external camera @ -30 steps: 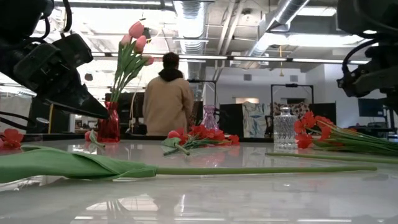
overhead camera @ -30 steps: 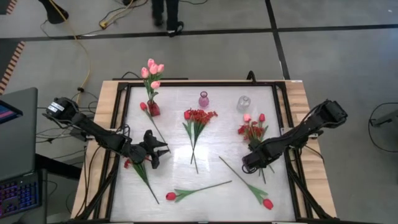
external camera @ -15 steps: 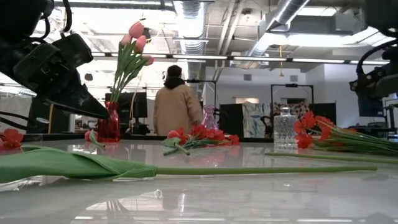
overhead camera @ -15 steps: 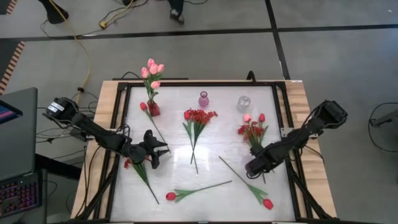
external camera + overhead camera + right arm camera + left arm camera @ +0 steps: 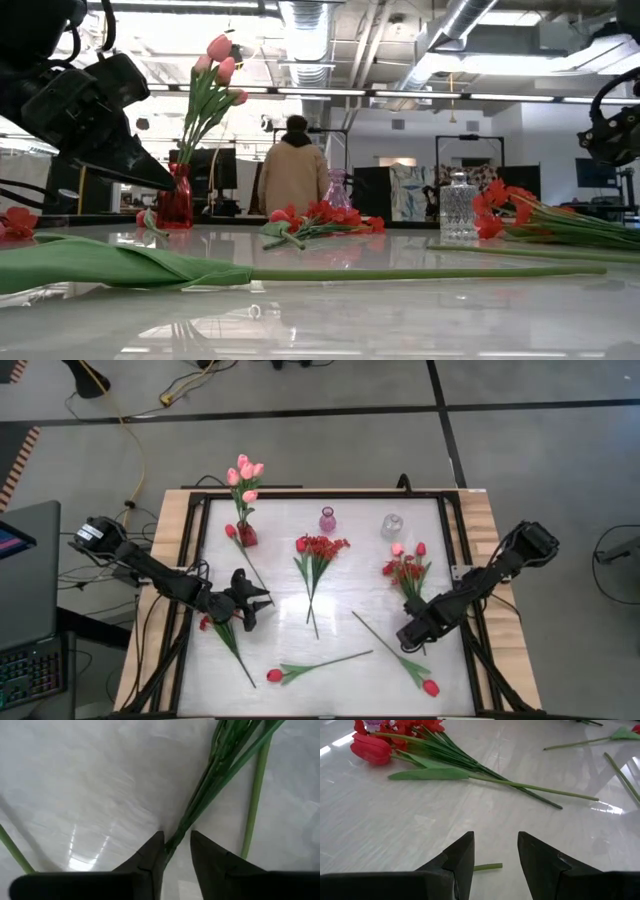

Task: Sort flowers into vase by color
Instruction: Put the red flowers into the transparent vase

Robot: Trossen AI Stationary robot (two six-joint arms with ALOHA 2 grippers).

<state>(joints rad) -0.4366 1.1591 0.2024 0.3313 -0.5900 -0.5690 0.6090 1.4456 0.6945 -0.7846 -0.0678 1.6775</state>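
Observation:
My right gripper [image 5: 409, 634] points down over the near end of the right-hand bunch of red and pink flowers [image 5: 404, 568]. Its fingers stand open on either side of the bunch's stem ends [image 5: 174, 841], a narrow gap between them. My left gripper [image 5: 257, 609] hovers open near the table's left side, past a red flower [image 5: 206, 623] whose stem end [image 5: 487, 867] lies on the table below its fingers. Pink tulips [image 5: 244, 472] stand in a red vase [image 5: 246, 536]. A red spray [image 5: 320, 547] lies mid-table. Two red tulips [image 5: 274, 675] [image 5: 431, 687] lie by the near edge. My right gripper comes from above with one finger on each side of the bunch's stem ends [image 5: 174, 841], which lie on the table. Whether a finger [image 5: 153, 851] touches the stems I cannot tell.
A pink vase [image 5: 328, 519] and a clear glass vase [image 5: 392, 525] stand at the far edge. A dark frame [image 5: 320, 493] runs round the white tabletop. In the low view a person [image 5: 294, 172] stands in the room beyond the table.
My right gripper has moved toward the table's near edge, along the stems of the right-hand bunch to their ends. The flowers have not shifted. The person in the room behind has walked farther off.

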